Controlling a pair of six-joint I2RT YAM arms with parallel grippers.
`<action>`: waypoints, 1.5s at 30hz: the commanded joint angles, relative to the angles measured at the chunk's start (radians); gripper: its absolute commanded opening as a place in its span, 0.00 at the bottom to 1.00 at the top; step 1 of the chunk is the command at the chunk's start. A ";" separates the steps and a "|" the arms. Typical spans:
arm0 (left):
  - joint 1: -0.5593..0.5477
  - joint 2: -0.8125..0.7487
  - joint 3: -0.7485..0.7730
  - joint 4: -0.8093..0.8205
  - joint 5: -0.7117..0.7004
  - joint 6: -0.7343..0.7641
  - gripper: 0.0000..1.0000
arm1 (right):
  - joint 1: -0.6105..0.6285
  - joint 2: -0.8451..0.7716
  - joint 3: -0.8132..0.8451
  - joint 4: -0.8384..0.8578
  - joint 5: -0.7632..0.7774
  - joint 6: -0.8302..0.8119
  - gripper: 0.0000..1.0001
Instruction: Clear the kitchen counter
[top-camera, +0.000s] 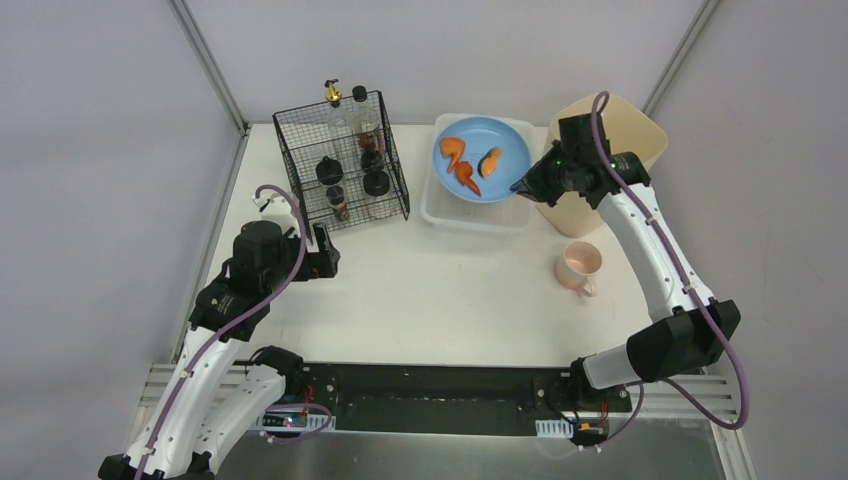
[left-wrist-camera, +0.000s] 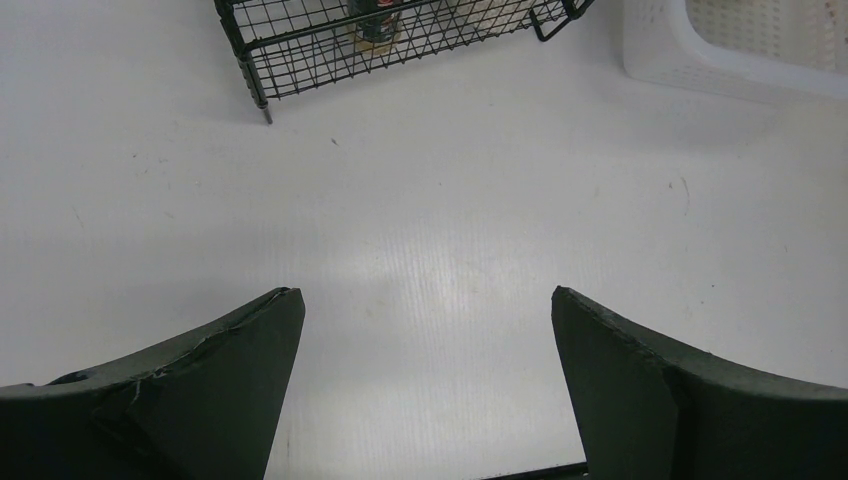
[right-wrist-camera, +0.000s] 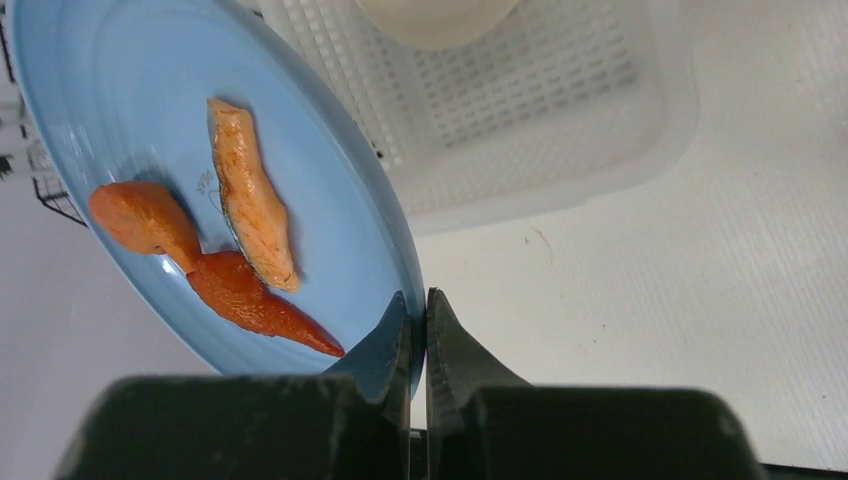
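My right gripper (top-camera: 520, 187) is shut on the rim of a blue plate (top-camera: 500, 142) and holds it tilted above the white slotted basket (top-camera: 470, 219). The plate (right-wrist-camera: 330, 215) carries orange food pieces (right-wrist-camera: 250, 195); the gripper (right-wrist-camera: 420, 310) pinches its near edge. A pink cup (top-camera: 580, 266) stands on the white kitchen counter (top-camera: 440, 300) right of centre. My left gripper (top-camera: 322, 240) hovers open and empty over the bare counter (left-wrist-camera: 430, 230), just in front of the black wire rack (top-camera: 342, 160).
The wire rack holds several bottles and jars (top-camera: 360, 125); its corner shows in the left wrist view (left-wrist-camera: 330, 45). A beige bin (top-camera: 640, 130) stands at the back right behind my right wrist. A pale round item (right-wrist-camera: 435, 15) lies in the basket (right-wrist-camera: 560, 150).
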 joint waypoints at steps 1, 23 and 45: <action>0.004 0.004 0.009 0.009 -0.004 -0.001 0.99 | -0.095 0.027 0.172 -0.041 -0.066 -0.045 0.00; 0.004 -0.011 0.006 0.009 0.017 -0.005 0.99 | -0.483 0.218 0.593 -0.223 0.018 -0.061 0.00; 0.004 -0.021 0.007 0.008 0.017 -0.005 0.99 | -0.641 0.245 0.624 -0.238 0.371 -0.257 0.00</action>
